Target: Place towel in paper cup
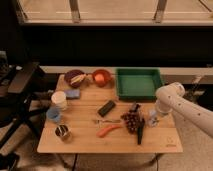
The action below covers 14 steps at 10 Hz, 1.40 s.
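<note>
We see the white arm (172, 100) reaching in from the right over the right end of the wooden desk (85, 144), its forearm bent downward so that the hand (152, 119) sits low over the desk top. The hand is on the near side of the green tray (138, 82) and just to the right of a cluster of dark red grapes (131, 121). The hand is pressed together, but we cannot tell whether it touches the desk. Something pale shows at its tip, but we cannot make out what it is. The towel (72, 93), as far as we can judge, is the small blue folded piece lying flat at the left of the desk, well apart from the hand. It lies just beside the white paper cup (59, 100), toward the back and right of it, and we cannot say whether the two touch. The paper cup stands upright near the desk's left edge. On the near side of it stand a blue cup (53, 115) and, nearer still, a small metal cup (63, 132). Along the back edge we see a dark bowl (75, 77) with something pale in it and an orange bowl (101, 77) next to it, left of the tray. Near the middle lie a black block (106, 108), a fork (104, 121) and an orange-red carrot (109, 131). A slim dark object (140, 132) lies just beside the grapes on their right. A dark chair (22, 85) stands left of the desk.
</note>
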{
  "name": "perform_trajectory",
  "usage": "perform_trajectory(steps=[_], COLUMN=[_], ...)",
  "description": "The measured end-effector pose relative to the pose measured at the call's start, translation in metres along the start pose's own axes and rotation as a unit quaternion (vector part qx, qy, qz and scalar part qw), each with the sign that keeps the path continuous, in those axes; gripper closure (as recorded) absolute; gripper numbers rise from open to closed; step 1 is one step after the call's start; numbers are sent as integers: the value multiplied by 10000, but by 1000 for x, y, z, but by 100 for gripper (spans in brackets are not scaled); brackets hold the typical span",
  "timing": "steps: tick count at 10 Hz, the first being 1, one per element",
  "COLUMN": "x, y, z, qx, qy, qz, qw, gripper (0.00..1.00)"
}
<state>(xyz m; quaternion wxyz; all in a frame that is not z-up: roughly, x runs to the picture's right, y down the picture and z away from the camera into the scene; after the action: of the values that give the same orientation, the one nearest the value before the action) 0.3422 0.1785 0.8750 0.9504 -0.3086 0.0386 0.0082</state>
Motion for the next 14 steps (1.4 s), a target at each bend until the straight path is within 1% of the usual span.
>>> perform_trajectory(steps=[2, 3, 4, 6, 7, 8, 9, 10, 14], x=[-7, -10, -20, -34, -44, -62, -75, -82, -84], y=[-3, -5, -8, -12, -12, -9, -6, -5, -6], z=[-17, -31, -58, -101, -126, -157, -177, -187, -188], qx=[191, 301, 457, 675, 778, 863, 910, 936, 938], qy=[-79, -122, -248, -471, -647, -944, -1143, -1238, -1264], qz=[-57, -78, -135, -255, -349, -545, -721, -813, -839], qw=[9998, 9994, 9986, 9963, 9943, 9903, 9866, 9845, 9840], gripper=[100, 100, 100, 100, 100, 100, 100, 100, 100])
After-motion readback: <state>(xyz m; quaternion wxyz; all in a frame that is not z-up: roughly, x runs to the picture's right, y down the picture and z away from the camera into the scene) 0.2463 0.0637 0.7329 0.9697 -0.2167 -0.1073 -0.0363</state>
